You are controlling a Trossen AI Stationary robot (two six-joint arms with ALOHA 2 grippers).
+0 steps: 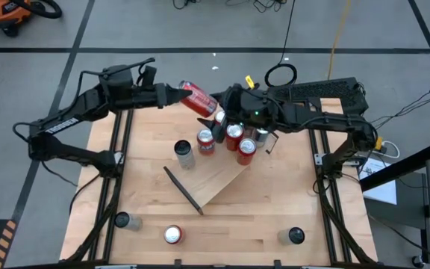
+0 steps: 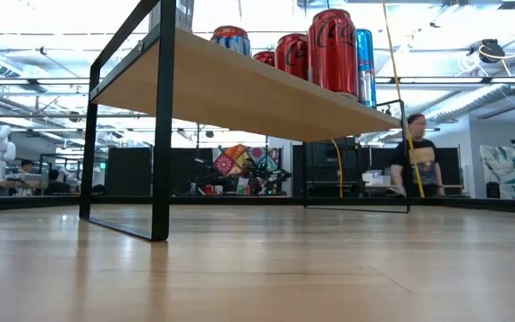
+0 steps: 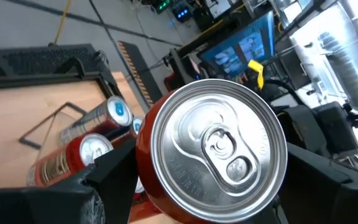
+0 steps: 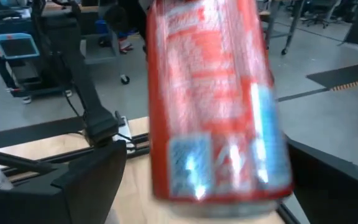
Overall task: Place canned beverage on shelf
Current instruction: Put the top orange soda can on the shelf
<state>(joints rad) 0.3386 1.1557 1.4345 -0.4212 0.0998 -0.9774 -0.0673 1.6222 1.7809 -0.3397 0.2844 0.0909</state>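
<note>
Left fingers (image 3: 114,171) clamped on a red beverage can (image 1: 197,97), lying tilted in the air over the far edge of the surface (image 1: 275,217); pull-tab top (image 3: 219,146) facing the left wrist camera. Right fingers (image 4: 98,168) spread wide either side of the same can (image 4: 213,99), its other end between them, contact not discernible. Just below: shelf (image 1: 219,175), light wood with black brackets, set diagonally mid-surface, carrying red and blue cans (image 2: 332,49) bunched at its far end plus one silver can (image 1: 184,153) apart. Loose cans along the near edge: red (image 1: 172,235), two dark (image 1: 295,236).
</note>
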